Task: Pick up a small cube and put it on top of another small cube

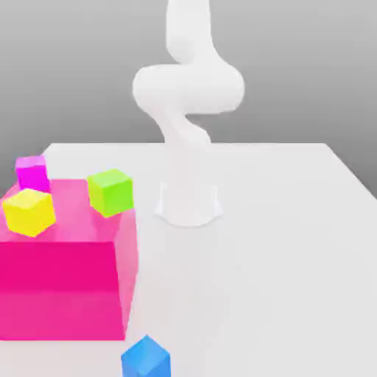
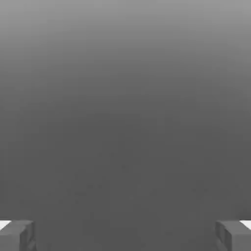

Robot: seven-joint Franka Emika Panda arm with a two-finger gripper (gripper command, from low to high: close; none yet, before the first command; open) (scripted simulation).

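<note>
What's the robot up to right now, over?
Gripper open, holding nothing. Blue cube alone on the table, untouched. Nothing blocking it; big pink block stands nearby.

Exterior view: bright, even, diffuse light, no single source evident. Worktop (image 1: 280, 243) renders near white, almost washed out toward the far edge; backdrop grades from mid grey to lighter grey. Shadows very faint: a soft grey patch on the worktop beside the pink block (image 1: 66, 280), on the exterior view's right. The block's top face is paler than its front face, so light falls mostly from above. White arm (image 1: 188, 88) shows gentle shading, no hard highlights. Edges throughout are soft, slightly blurred. No glare.

Hand view: dim, a smooth grey gradient, lighter at one edge and darker toward the fingers (image 2: 17, 236), which are grey with small bright patches. No edge distortion apparent.
</note>
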